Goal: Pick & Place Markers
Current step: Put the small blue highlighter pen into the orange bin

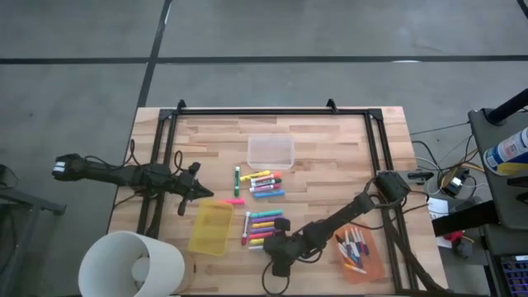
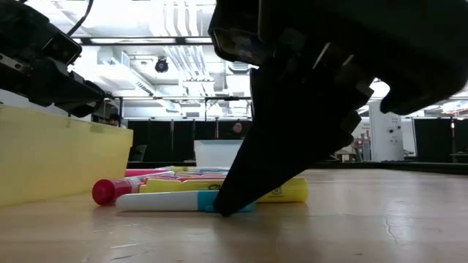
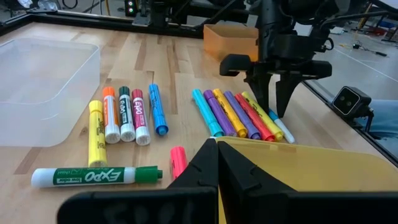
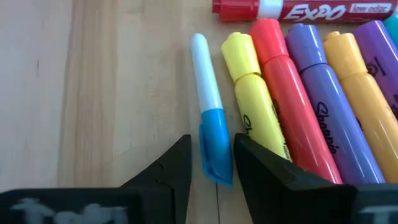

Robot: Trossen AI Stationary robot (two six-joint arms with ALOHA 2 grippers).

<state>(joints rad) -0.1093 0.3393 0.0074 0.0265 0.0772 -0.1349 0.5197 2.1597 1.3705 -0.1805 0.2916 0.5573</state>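
Observation:
A thin white marker with a blue cap (image 4: 208,93) lies flat on the wooden table, at the edge of a row of thick yellow, red, purple and orange markers (image 4: 311,93). My right gripper (image 4: 212,171) is open and slants down over its cap end, one finger on each side of the blue cap (image 4: 216,149). In the left wrist view the right gripper (image 3: 273,112) stands over that row's end. My left gripper (image 1: 198,194) is shut on nothing and waits at the table's left, by the yellow bin (image 1: 210,227). My right gripper has a finger on each side of the blue cap (image 4: 216,149), and they lie along the marker. A strip of table shows between one finger (image 4: 177,168) and the cap. The other finger (image 4: 255,168) is right beside it; I cannot tell whether it touches.
A clear bin (image 1: 271,151) stands toward the far edge, and an orange bin (image 1: 360,252) holding markers is at the near right. A second group of markers (image 1: 264,181) lies mid-table. A white cylinder (image 1: 132,264) stands at the near left corner. Black frame rails (image 1: 272,111) border the table.

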